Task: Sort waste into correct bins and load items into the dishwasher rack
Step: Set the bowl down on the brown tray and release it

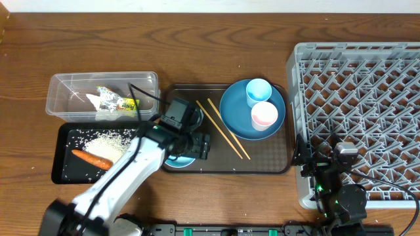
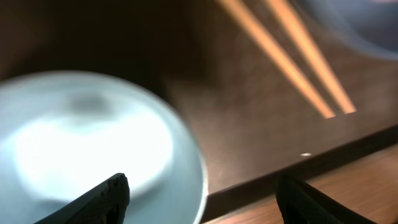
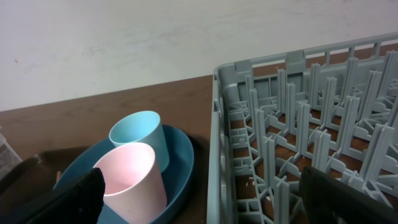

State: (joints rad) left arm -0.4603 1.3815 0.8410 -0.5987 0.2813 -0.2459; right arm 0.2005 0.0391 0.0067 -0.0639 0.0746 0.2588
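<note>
Left hand hangs low over the brown tray, and its two fingers stand wide apart with nothing held. The light blue bowl sits on the tray right under it, at the near left corner. From above, the arm hides most of the bowl. The left wrist view shows the bowl big and blurry, with its rim under the gap between the fingers. It also shows the two chopsticks lying apart from the bowl.

Right hand is wide open too, at the near left edge of the grey rack. Its own view shows the rack's pegs up close. Beside the rack, the light blue cup and the pink cup touch each other on the blue plate.

Only the top view shows the bins on the brown surface. The wrapper is in the clear tub. The rice and the carrot are in the black tray, just beside the tub.
</note>
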